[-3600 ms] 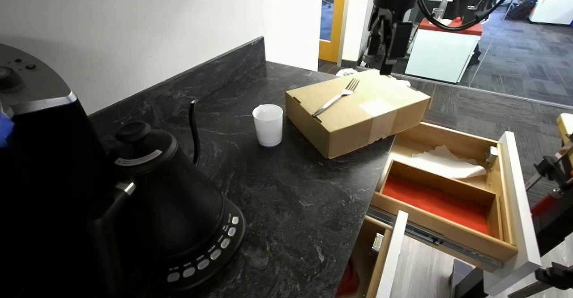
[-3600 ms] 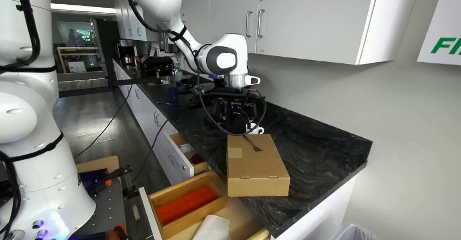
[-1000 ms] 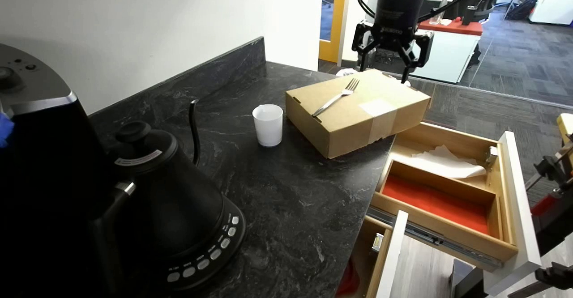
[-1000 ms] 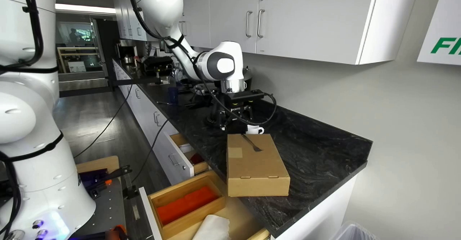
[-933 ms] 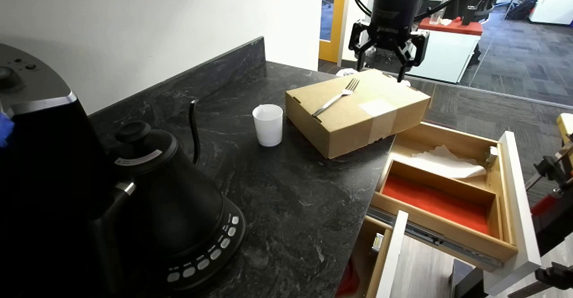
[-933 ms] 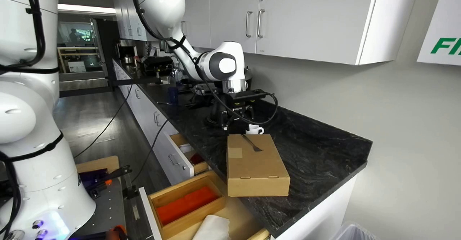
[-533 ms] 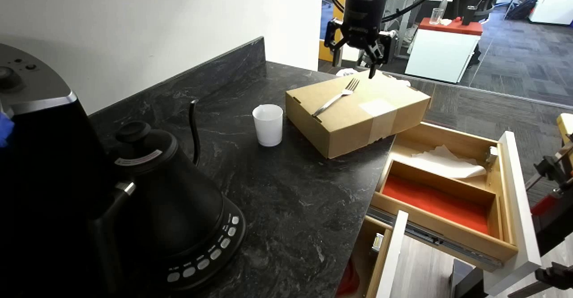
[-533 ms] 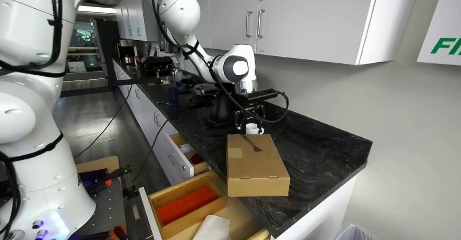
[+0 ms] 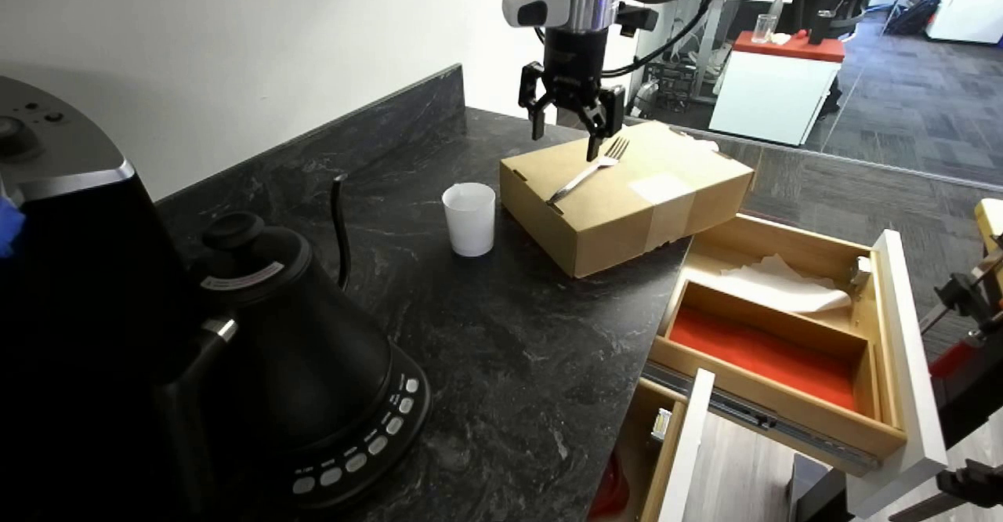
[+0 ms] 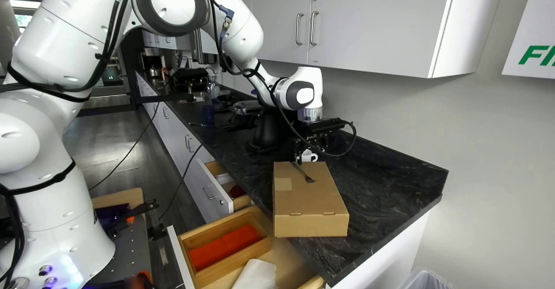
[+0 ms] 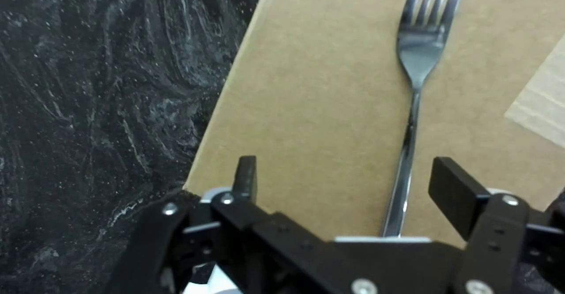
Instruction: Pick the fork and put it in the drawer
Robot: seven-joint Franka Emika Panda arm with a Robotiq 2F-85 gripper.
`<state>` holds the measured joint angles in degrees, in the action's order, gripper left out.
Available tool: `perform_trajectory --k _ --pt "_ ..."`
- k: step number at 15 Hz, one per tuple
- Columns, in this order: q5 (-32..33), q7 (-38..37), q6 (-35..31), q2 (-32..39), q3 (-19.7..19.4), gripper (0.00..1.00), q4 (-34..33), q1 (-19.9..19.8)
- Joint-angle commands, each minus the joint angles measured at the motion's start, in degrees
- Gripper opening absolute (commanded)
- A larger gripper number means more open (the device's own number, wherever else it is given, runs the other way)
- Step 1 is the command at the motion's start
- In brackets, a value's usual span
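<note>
I have my gripper (image 11: 345, 179) spread near the fork (image 11: 419, 53) on the box (image 10: 310, 198), at the worktop (image 10: 386, 185) edge above the drawer (image 10: 236, 258).

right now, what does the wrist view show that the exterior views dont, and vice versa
Only the wrist view: round metal screw heads, distinct on the open black jaws.
In both exterior views only: the open, red-floored light-wood drawer and the white robot arm; in an exterior view, the black gooseneck kettle.
Shared: the slim silvery metal fork on the brown cardboard box, the black marbled countertop and the jaws.
</note>
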<state>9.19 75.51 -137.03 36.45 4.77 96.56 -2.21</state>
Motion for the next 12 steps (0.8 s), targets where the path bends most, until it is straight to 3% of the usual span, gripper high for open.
perform_trajectory --k 1,7,12 --pt "-5.1 1.7 7.1 4.1 3.1 1.00 -7.5 -2.1" --pt "-7.9 1.5 17.1 4.3 2.8 1.00 -12.5 -2.0" --pt "-9.7 2.8 21.3 3.0 2.9 1.00 -11.4 -3.0"
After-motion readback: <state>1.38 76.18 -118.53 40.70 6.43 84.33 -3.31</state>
